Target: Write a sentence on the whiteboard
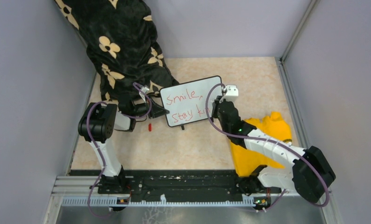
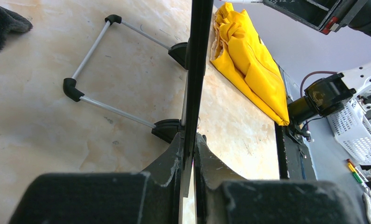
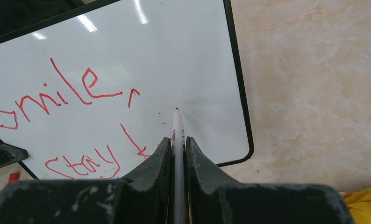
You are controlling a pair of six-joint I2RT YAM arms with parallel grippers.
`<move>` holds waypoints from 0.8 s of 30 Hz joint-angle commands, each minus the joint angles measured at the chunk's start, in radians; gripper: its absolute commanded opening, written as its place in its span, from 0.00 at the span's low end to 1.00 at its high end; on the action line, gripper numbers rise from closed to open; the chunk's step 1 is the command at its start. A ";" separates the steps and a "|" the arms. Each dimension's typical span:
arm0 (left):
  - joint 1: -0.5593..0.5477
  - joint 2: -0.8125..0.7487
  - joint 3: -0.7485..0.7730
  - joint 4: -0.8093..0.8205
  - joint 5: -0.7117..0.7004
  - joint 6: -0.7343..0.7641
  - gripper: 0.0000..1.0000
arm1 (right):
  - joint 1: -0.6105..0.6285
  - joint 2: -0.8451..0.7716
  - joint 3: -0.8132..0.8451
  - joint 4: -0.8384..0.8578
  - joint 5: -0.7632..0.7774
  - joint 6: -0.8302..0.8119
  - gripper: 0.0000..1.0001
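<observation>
My right gripper (image 3: 177,140) has its jaws closed narrow on a thin white marker pen with a red tip (image 3: 177,125). Its long axis runs straight out from the jaws to the small glossy white board with a thin black frame (image 3: 183,56), but I cannot tell if the tip touches. The red handwritten sentence (image 3: 67,79) reads "Smile, Stay ki" left of the tip. At the far edge my left gripper (image 2: 189,138) clamps the frame, jaws almost shut.
</observation>
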 commanded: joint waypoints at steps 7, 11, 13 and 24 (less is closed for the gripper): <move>-0.006 0.027 -0.003 -0.100 -0.025 0.018 0.00 | -0.030 0.036 0.034 0.045 -0.005 -0.002 0.00; -0.006 0.027 -0.002 -0.100 -0.025 0.018 0.00 | -0.037 0.048 0.026 0.045 -0.006 0.003 0.00; -0.006 0.027 -0.002 -0.101 -0.025 0.018 0.00 | -0.038 0.054 0.023 0.042 -0.006 0.005 0.00; -0.006 0.027 0.000 -0.104 -0.025 0.018 0.00 | -0.039 0.046 -0.026 0.020 -0.001 0.039 0.00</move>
